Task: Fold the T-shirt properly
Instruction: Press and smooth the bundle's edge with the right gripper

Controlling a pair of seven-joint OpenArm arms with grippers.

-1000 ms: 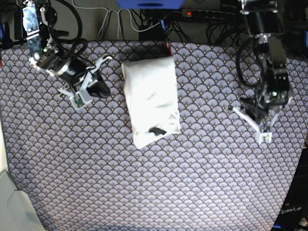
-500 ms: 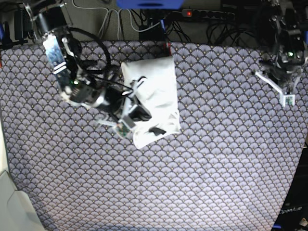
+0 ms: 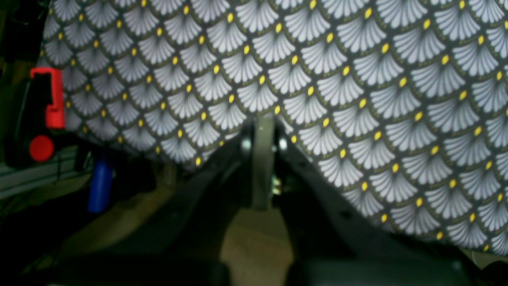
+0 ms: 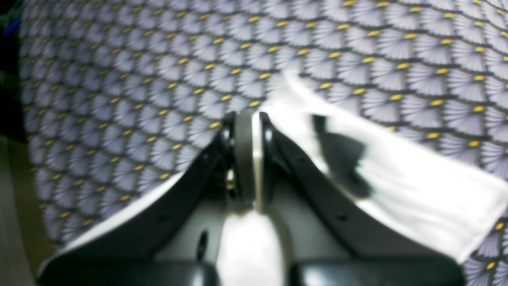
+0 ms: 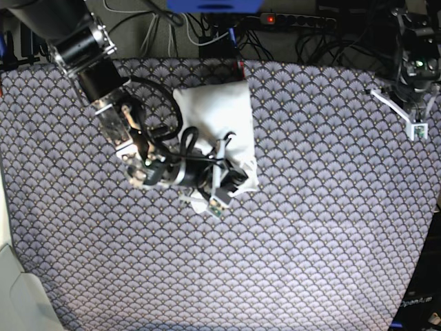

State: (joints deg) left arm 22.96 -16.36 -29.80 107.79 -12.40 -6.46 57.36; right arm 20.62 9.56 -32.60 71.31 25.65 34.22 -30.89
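White cotton T-shirt (image 5: 215, 131) already a folded rectangle; right gripper (image 5: 219, 200), fingers together, at its 6 o'clock edge, left gripper (image 5: 414, 126) closed, empty. Next likely tidy that edge

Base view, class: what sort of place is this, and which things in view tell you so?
Probably a robotics lab or test bench. A table covered by a fan-patterned cloth holds a folded T-shirt, two robot arms reach over it, and a power strip with tangled cables runs along the far edge.
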